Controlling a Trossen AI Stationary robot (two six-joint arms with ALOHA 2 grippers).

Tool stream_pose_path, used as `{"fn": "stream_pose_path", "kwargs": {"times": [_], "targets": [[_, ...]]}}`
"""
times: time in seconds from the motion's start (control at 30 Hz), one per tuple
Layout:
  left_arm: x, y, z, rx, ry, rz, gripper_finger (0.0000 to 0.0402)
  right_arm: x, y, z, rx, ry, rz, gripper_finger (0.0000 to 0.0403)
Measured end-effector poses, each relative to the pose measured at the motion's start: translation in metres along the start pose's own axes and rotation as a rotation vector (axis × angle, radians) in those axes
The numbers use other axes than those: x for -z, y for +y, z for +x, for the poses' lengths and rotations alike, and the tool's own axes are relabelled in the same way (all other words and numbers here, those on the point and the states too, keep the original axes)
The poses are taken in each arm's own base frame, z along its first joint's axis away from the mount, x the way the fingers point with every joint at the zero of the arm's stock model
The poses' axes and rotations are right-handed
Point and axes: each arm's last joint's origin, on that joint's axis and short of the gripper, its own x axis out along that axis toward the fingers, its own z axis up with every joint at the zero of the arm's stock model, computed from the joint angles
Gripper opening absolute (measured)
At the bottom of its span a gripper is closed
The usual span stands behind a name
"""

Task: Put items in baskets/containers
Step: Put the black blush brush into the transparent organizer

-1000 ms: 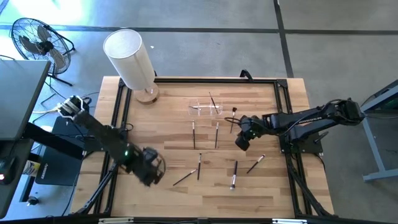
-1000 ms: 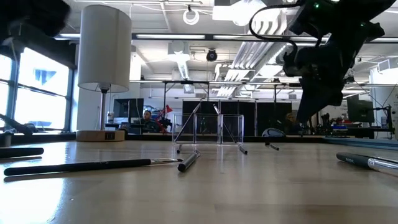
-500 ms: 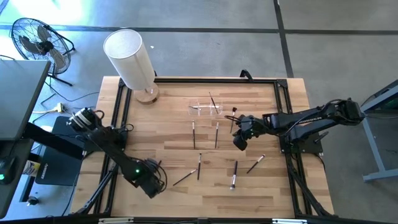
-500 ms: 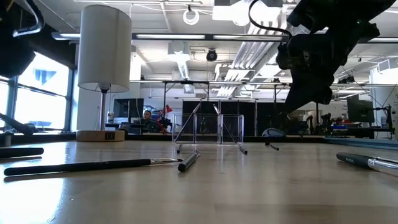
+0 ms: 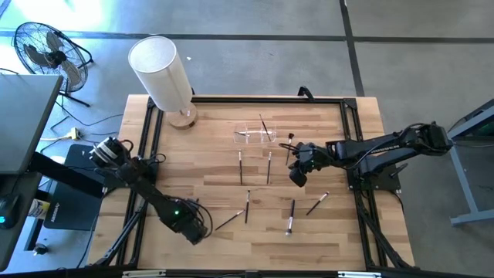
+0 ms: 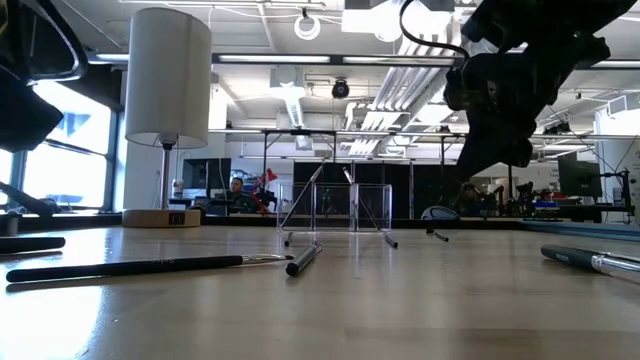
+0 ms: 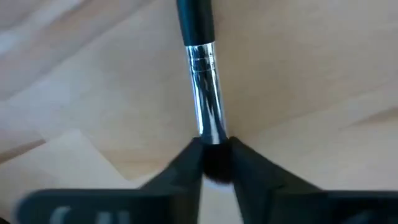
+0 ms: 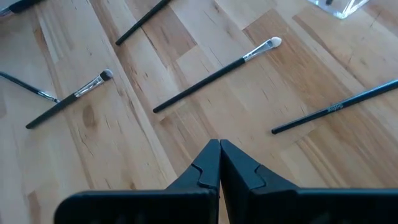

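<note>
Wooden table [image 5: 324, 123]: left gripper [image 7: 214, 163] (seemingly) pinching brush [image 7: 205, 106].

You see a table [image 5: 208, 166] of pale, smooth wood planks with visible grain, framed along its edges by dark rails [image 5: 151, 131]. The brush [image 7: 204, 99] has a glossy black handle and a shiny, ridged metal collar. The holder [image 5: 255, 133] is clear, glinting plastic. The left gripper [image 7: 211, 163] fingers look matt black.
</note>
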Motion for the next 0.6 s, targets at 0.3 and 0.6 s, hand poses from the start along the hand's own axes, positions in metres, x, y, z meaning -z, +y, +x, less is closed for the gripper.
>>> {"fn": "stream_pose_path", "kwargs": {"times": [0.3,0.6], "targets": [[-0.014,-0.019,-0.031,0.268,-0.026,0.079,0.0006,-0.005,0.006,0.0,-0.106,-0.029,-0.219,0.0002],[-0.076,-0.023,-0.06,0.367,-0.096,0.163,0.0004,-0.012,0.058,-0.019,-0.117,-0.276,-0.702,0.0001]]}}
